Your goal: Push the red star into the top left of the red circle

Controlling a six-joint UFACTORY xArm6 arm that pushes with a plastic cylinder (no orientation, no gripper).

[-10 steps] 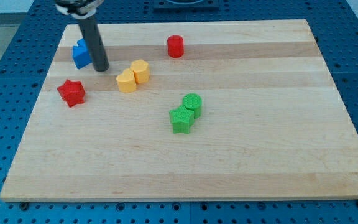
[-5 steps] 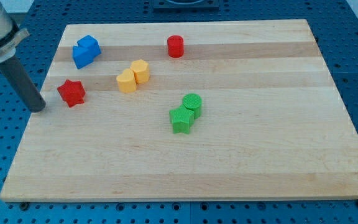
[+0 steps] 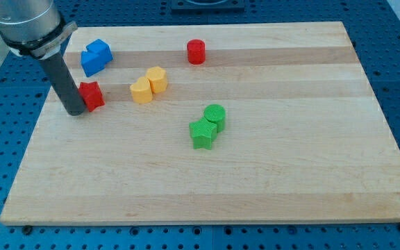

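The red star (image 3: 92,95) lies at the board's left, partly hidden on its left side by my rod. My tip (image 3: 75,111) touches the star's left side, at its lower left. The red circle (image 3: 196,51) stands near the view's top, right of centre-left, far up and to the right of the star. The star and the circle are well apart.
A blue block (image 3: 96,56) sits above the star. Two yellow blocks (image 3: 148,84) touch each other between the star and the circle. A green circle (image 3: 214,114) and a green star (image 3: 203,132) touch at mid-board. The wooden board (image 3: 290,173) lies on a blue perforated table.
My tip swung from beside the blue block down to the board's left edge, then moved right against the red star. The star has shifted right and slightly up.
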